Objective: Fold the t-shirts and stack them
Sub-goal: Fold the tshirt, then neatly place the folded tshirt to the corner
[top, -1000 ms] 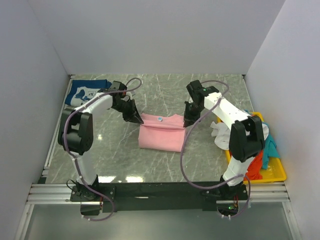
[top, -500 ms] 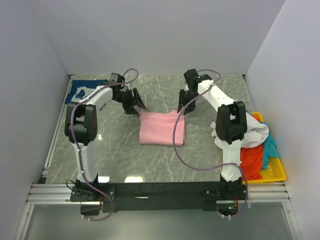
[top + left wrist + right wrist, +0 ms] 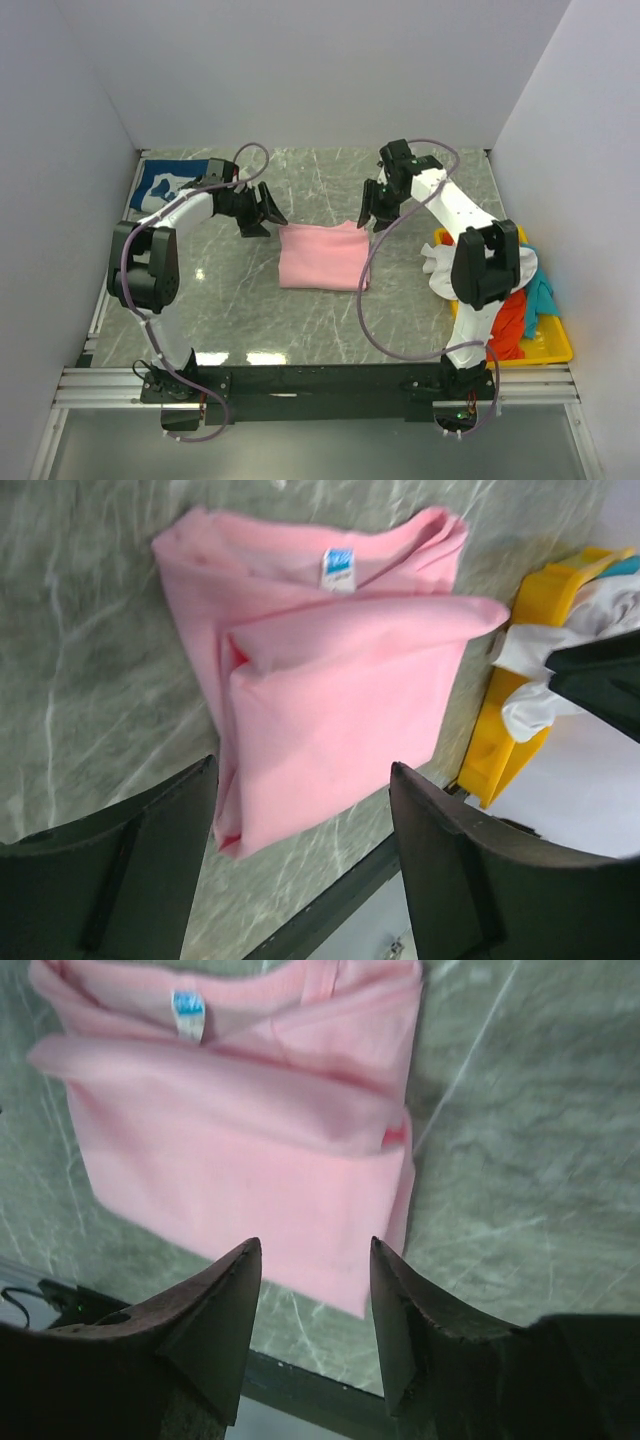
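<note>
Left jaws: apart with nothing between them, just beside the far-left corner of the pink t-shirt (image 3: pixel 322 256).
Right jaws: apart and empty too, just beside its far-right corner.
Pink t-shirt: folded into a rough rectangle in the middle of the counter (image 3: pixel 250 310), collar and neck label (image 3: pixel 338 565) at the far edge.
Loose fold: my wrist views show the top flap lying askew and the side layers not lined up. If I lift it to the stack by one layer only, I expect it to fall open.
Cable: my right arm's purple cable (image 3: pixel 367 262) crosses the shirt's right edge in the top view. I judge it could snag or drag the cloth when that arm swings.
Stack spot: the navy t-shirt (image 3: pixel 165 180) lies well apart in the far-left corner. Carrying the pink one that far gives it time to sag and unfold.
Tray pile: the white t-shirt (image 3: pixel 440 262) spills over the yellow tray (image 3: pixel 555 345) beside the orange-red (image 3: pixel 510 325) and teal (image 3: pixel 543 297) ones. Pulling one could drag the others out.
</note>
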Robot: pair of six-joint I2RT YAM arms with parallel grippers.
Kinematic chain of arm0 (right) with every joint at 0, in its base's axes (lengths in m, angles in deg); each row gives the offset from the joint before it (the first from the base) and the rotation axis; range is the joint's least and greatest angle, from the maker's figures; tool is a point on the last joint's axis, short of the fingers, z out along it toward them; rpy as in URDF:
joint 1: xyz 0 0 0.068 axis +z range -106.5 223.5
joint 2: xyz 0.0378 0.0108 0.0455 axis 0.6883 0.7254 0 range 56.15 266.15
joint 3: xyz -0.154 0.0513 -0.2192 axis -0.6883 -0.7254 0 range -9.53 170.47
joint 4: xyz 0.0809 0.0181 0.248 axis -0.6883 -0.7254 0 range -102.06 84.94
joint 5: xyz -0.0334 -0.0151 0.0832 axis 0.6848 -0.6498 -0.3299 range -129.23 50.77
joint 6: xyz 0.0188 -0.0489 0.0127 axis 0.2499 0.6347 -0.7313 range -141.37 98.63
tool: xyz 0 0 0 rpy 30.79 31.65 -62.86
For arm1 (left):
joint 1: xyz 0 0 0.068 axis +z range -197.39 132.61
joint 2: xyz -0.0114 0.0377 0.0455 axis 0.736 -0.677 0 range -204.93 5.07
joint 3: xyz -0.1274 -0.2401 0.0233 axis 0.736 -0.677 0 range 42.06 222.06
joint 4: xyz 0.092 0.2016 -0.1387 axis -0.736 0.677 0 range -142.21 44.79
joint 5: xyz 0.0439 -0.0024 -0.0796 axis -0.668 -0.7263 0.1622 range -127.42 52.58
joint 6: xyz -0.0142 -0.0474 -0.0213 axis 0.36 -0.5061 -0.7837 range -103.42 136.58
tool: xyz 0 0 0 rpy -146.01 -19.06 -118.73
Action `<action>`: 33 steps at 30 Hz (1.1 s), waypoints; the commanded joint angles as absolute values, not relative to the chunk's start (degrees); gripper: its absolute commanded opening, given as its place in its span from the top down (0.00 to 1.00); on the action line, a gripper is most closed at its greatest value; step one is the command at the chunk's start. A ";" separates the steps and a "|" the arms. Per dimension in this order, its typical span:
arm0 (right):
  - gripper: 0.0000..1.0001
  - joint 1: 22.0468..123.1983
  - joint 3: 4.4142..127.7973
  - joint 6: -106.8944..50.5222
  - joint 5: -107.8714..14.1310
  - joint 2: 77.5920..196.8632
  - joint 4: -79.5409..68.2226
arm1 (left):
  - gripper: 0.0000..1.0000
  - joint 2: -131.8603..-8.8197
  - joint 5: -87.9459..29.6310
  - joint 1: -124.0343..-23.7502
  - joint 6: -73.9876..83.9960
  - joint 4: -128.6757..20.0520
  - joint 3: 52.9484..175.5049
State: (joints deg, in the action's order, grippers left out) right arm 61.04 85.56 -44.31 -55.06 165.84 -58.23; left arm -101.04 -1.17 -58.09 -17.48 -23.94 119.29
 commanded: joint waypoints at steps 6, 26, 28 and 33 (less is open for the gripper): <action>0.46 67.91 77.05 -45.54 -60.32 159.85 -53.93 | 0.24 -95.22 4.15 -58.20 -13.30 -30.41 109.13; 0.45 69.60 74.06 -47.03 -59.53 171.55 -52.00 | 0.20 -100.84 10.57 -58.64 -10.66 -41.74 99.28; 0.45 69.60 73.62 -47.12 -59.62 172.16 -51.73 | 0.20 -101.45 10.13 -59.08 -11.28 -42.54 98.92; 0.45 69.60 72.74 -46.86 -59.27 172.51 -51.29 | 0.19 -102.60 7.24 -60.31 -12.68 -45.43 97.78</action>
